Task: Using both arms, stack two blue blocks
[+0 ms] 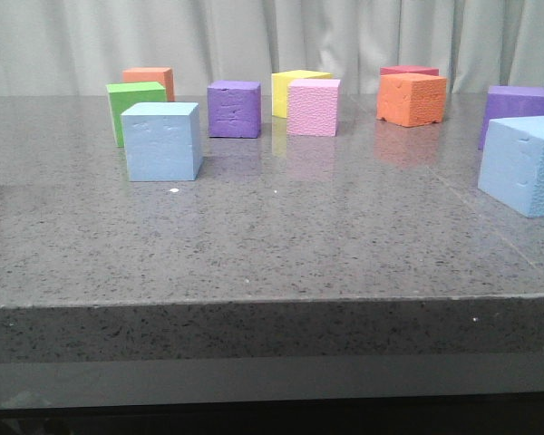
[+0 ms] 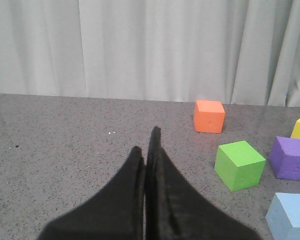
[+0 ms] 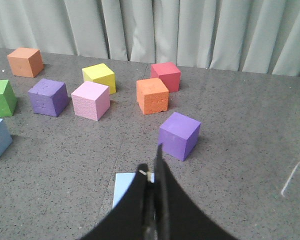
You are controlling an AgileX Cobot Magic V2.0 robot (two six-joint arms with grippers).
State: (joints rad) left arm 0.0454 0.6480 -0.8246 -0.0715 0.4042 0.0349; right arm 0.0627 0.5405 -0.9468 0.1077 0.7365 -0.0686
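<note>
Table (image 1: 254,326): dark speckled stone, its front edge nearest to the front camera; pale curtain (image 1: 254,36) behind it.
Right blue block (image 1: 522,165): nearest cube in the front view, far to the right of the pink cube (image 1: 313,107) and closer to the table edge; it stands alone on the table; in the right wrist view its pale corner (image 3: 124,189) shows partly behind the right gripper.
Left blue block (image 1: 162,140): to the left of the pink cube and closer to the camera; it stands on the table, well apart from the other blue block; just in front of the green cube (image 1: 133,101).
Left gripper (image 2: 146,145): fingers pressed together, nothing between them; it hangs above bare table, apart from all cubes.
Right gripper (image 3: 152,167): fingers closed together with no gap, holding nothing; the right blue block lies under or behind it, contact I cannot tell.
Purple cubes: one (image 1: 234,109) just left of the pink cube; the other (image 1: 512,109) far right of it, just behind the right blue block.
Yellow cube (image 1: 295,89): directly behind the pink cube.
Orange cubes: one (image 1: 411,99) right of the pink cube; one (image 1: 150,80) far left, behind the green cube.
Red cube (image 1: 408,70): behind the right orange cube.
</note>
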